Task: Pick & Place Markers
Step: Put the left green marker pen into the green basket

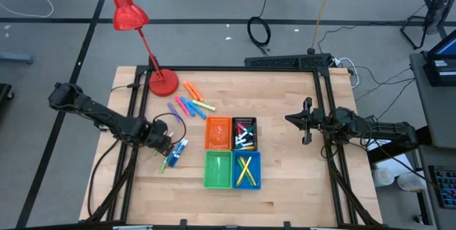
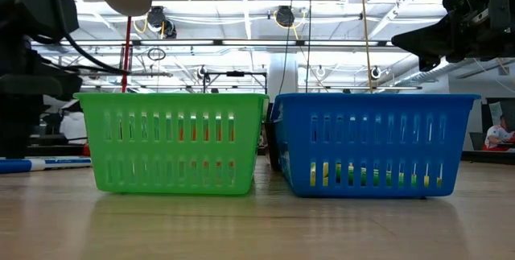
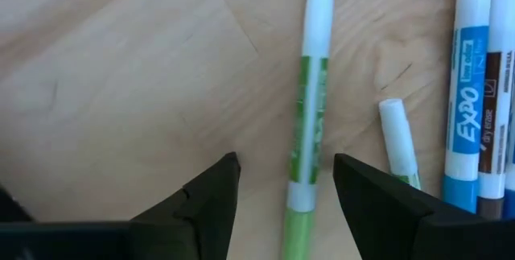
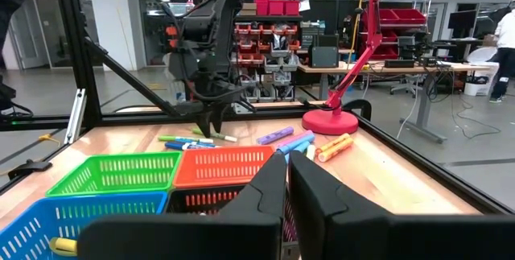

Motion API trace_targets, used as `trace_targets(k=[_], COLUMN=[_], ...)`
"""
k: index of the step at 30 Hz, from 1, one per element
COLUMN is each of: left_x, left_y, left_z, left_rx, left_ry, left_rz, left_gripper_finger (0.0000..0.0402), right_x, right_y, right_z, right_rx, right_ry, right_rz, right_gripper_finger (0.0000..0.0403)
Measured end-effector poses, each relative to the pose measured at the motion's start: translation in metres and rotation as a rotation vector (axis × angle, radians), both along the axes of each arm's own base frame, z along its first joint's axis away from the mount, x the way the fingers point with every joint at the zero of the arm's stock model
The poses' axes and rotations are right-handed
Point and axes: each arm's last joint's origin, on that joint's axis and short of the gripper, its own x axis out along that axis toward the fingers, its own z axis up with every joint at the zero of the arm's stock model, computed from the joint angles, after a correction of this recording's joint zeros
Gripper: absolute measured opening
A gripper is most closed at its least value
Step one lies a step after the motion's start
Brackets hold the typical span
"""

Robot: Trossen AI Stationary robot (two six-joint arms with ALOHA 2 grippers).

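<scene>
A cluster of markers (image 1: 174, 155) lies flat on the wood left of the bins, and my left gripper (image 1: 167, 147) is low over it, pointing down. In the left wrist view its open fingers (image 3: 286, 171) stand on either side of a white-and-green marker (image 3: 307, 115) without touching it. A second green marker (image 3: 399, 143) and a blue Expo marker (image 3: 467, 91) lie beside it. More markers (image 1: 191, 103) in orange, pink, blue, purple and yellow lie near the lamp base. Yellow markers (image 1: 245, 170) sit in the blue bin. My right gripper (image 1: 306, 121) waits shut above the table's right side.
Four small bins stand together mid-table: orange (image 1: 219, 132), black (image 1: 244, 132), green (image 1: 218, 169) and blue (image 1: 247, 181). A red desk lamp (image 1: 162, 82) stands at the far left. A black frame rail (image 1: 328, 102) runs along the table's right side.
</scene>
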Motion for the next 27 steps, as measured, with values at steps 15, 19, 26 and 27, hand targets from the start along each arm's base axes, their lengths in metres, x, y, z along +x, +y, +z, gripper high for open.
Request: trace_targets(k=[15, 19, 26, 27], left_x=[0.006, 0.009, 0.014, 0.015], left_y=[-0.003, -0.004, -0.005, -0.005], left_z=[-0.007, -0.012, -0.010, -0.009], left_rx=[0.070, 0.113, 0.194, 0.217], left_ry=[-0.040, -0.047, -0.111, -0.128], left_rz=[-0.006, -0.045, -0.058, -0.065], left_gripper_finger=[0.0070, 0.0034, 0.0045, 0.0050], right_x=[0.000, 0.000, 0.000, 0.000], right_y=[0.000, 0.000, 0.000, 0.000], right_z=[0.000, 0.000, 0.000, 0.000], right_rx=[0.000, 0.000, 0.000, 0.000], right_ry=[0.000, 0.000, 0.000, 0.000], right_rz=[0.000, 0.000, 0.000, 0.000], right_gripper_finger=[0.0008, 0.0008, 0.0008, 0.0008])
